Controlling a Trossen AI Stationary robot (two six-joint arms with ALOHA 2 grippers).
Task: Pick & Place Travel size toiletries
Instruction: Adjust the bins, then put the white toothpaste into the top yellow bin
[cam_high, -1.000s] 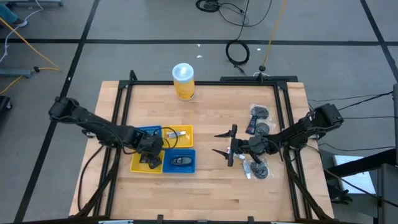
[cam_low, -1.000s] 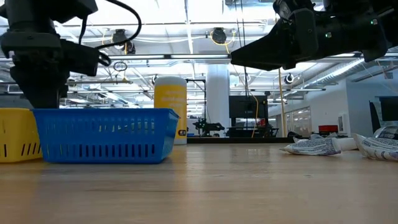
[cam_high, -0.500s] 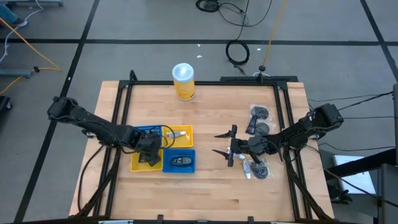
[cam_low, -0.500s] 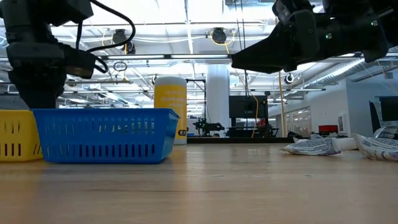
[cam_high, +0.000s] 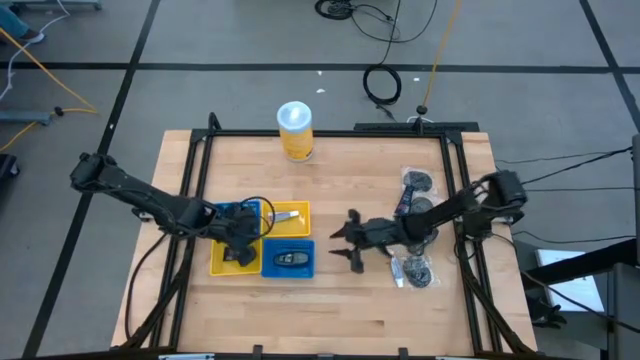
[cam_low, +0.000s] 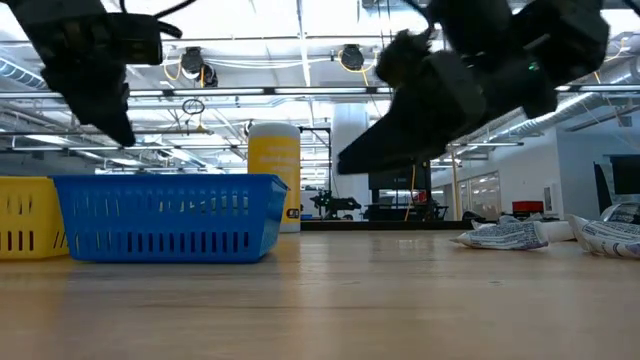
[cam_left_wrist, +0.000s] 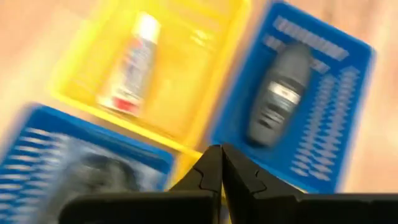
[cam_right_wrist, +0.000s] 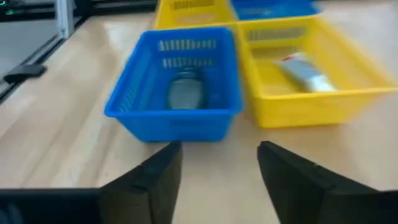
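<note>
Four square trays stand at the table's left-middle. A dark oblong toiletry (cam_high: 288, 258) lies in the near blue tray (cam_high: 305, 268) and also shows in the right wrist view (cam_right_wrist: 183, 93). A pale tube (cam_high: 286, 214) lies in the far yellow tray (cam_high: 300, 206). My left gripper (cam_high: 240, 230) hovers shut above the trays (cam_left_wrist: 217, 167) and holds nothing. My right gripper (cam_high: 345, 244) is open (cam_right_wrist: 217, 163), right of the near blue tray. More wrapped toiletries (cam_high: 419, 194) lie on the table near its right edge, with another group (cam_high: 411, 270) nearer.
The tall yellow canister (cam_high: 295, 130) stands at the far edge, behind the trays. A far blue tray (cam_high: 222, 211) and a near yellow tray (cam_high: 222, 264) complete the group. Bare wood lies between the trays and the wrapped items (cam_low: 510, 235).
My right gripper has moved toward the table's left, closer to the near blue tray, staying open, and its arm has tipped lower. My left gripper has risen out from behind the trays and shifted slightly toward the far edge.
</note>
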